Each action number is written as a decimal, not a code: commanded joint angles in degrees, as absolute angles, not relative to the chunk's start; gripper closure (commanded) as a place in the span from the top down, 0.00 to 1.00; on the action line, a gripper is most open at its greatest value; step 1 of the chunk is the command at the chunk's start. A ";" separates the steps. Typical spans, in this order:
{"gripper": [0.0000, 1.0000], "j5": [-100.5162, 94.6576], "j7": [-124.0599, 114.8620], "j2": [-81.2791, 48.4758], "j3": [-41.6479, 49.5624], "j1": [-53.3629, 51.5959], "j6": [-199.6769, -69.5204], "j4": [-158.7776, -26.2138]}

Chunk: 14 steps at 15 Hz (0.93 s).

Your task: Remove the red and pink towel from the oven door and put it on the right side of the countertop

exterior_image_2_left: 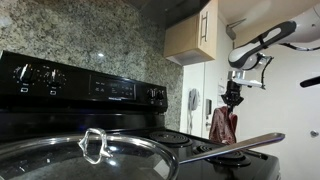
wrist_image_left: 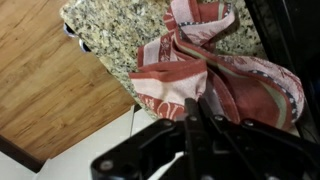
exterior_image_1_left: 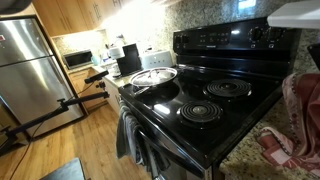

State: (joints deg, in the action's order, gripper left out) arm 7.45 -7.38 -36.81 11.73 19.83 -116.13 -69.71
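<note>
The red and pink towel (wrist_image_left: 222, 68) hangs bunched from my gripper (wrist_image_left: 197, 112), whose fingers are shut on its upper folds. Below it in the wrist view lies the speckled granite countertop (wrist_image_left: 108, 28). In an exterior view the towel (exterior_image_1_left: 298, 112) hangs at the far right, and its lower end touches the countertop (exterior_image_1_left: 245, 162) to the right of the stove. In an exterior view my gripper (exterior_image_2_left: 233, 98) holds the towel (exterior_image_2_left: 222, 126) beyond the stovetop. The black oven door (exterior_image_1_left: 168, 152) is at the stove's front.
A grey-blue towel (exterior_image_1_left: 127, 135) hangs on the oven door handle. A pan with a glass lid (exterior_image_1_left: 152, 76) sits on the black stovetop (exterior_image_1_left: 205, 100); the lid (exterior_image_2_left: 90, 155) fills the near foreground. A steel fridge (exterior_image_1_left: 30, 70) and microwave (exterior_image_1_left: 78, 58) stand beyond.
</note>
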 commanded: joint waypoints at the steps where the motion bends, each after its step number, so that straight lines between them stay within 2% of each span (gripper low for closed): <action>1: 0.01 7.51 -8.16 -38.93 11.66 19.81 -114.04 -68.20; 11: 0.01 7.02 -6.61 -42.85 11.30 19.42 -114.78 -70.30; 12: 0.31 6.67 -6.45 -43.25 11.36 19.24 -114.48 -70.15; 13: 0.32 6.94 -5.85 -43.54 10.99 19.41 -114.12 -69.93; 14: 0.39 6.86 -5.70 -43.67 10.91 19.33 -114.06 -69.81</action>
State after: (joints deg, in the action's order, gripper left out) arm 7.22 -6.88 -43.54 11.26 19.46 -115.94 -70.36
